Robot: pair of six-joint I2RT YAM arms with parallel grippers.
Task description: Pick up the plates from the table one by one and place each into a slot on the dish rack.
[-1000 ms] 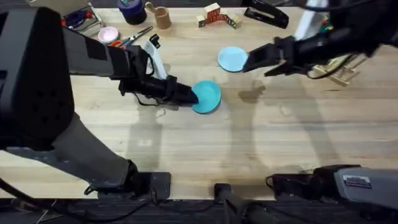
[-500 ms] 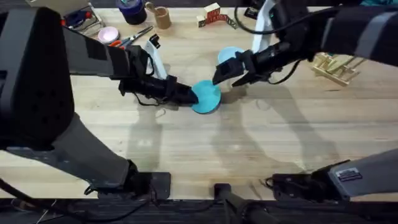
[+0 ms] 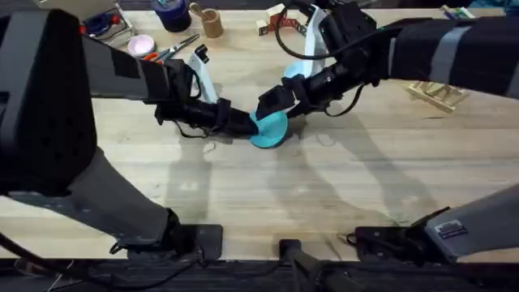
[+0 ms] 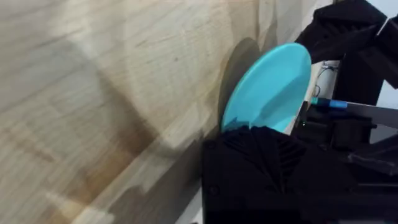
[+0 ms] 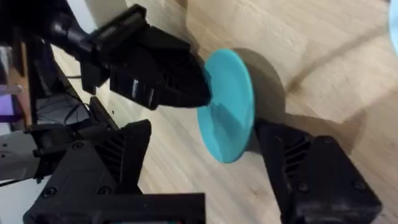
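A: Teal plate (image 3: 270,128), mid-frame overhead, tilted, lower rim looks on or just off the table (image 3: 243,195). Who's got it?

B: Left gripper (image 3: 243,124). Fingers pinched shut on the plate's left rim. Wrist view confirms: plate (image 4: 268,87) sticks out past its fingers.

A: Right gripper (image 3: 280,97)?

B: Upper right of the plate, jaws spread wide and holding nothing. In its own camera the plate (image 5: 229,104) sits between its two fingers (image 5: 127,146), neither pad touching that I can see. Looks like a handover setup.

A: So how to do it well?

B: My read: right should straddle the free rim squarely, close firm, and left lets go only after that. Release early and the plate flops flat. Get it upright, it needs to go edge-on into the rack (image 3: 438,93), far right of frame.

A: Other plate?

B: Pale blue plate (image 3: 298,71), mostly hidden behind the right arm, upper middle. Leave it for the next pass.
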